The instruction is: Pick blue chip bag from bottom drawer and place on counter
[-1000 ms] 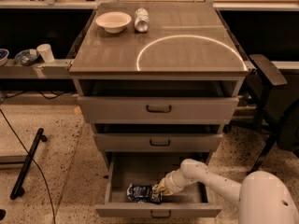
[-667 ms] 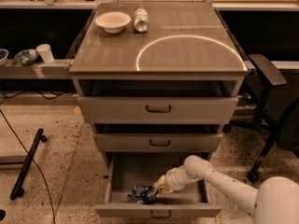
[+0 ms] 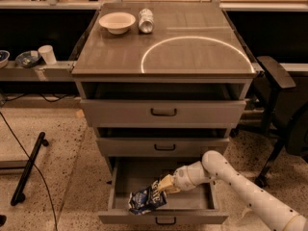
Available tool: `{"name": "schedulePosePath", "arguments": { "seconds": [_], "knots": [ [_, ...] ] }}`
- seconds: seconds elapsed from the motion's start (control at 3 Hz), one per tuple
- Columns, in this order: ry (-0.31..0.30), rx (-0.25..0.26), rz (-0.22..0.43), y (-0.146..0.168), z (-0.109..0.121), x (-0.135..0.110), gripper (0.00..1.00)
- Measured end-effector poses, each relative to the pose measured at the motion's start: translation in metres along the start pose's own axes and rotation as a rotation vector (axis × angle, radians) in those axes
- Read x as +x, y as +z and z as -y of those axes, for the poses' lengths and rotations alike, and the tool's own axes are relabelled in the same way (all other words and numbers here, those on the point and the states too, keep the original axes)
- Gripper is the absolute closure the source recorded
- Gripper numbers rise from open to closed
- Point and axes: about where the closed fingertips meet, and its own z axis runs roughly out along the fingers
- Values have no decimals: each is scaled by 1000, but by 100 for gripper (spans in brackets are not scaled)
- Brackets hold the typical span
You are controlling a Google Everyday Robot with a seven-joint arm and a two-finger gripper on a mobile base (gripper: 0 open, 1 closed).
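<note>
The bottom drawer (image 3: 162, 217) is pulled open at the foot of the grey cabinet. The blue chip bag (image 3: 146, 199) hangs tilted over the drawer's front left part, above the tray floor. My gripper (image 3: 162, 185) comes in from the right on a white arm and is shut on the bag's upper right corner. The counter (image 3: 192, 52) is the cabinet's glossy top with a bright ring reflection, well above the gripper.
A white bowl (image 3: 117, 22) and a silver can (image 3: 146, 20) stand at the counter's back left. Two upper drawers (image 3: 163, 112) are slightly open. A workbench with cups (image 3: 47, 55) is at left, a black chair (image 3: 284, 105) at right, a dark pole (image 3: 29, 167) on the floor.
The gripper has lifted the chip bag off the drawer floor and drawn it up a little. The arm has moved mostly upwards.
</note>
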Motion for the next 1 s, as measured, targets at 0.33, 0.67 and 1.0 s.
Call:
{"name": "schedulePosePath", "arguments": {
  "seconds": [0.33, 0.67, 1.0],
  "knots": [
    [-220, 60, 50, -15, 56, -35, 100],
    [-253, 65, 56, -14, 64, -35, 100],
    [-287, 65, 51, -22, 77, -29, 100]
  ]
}}
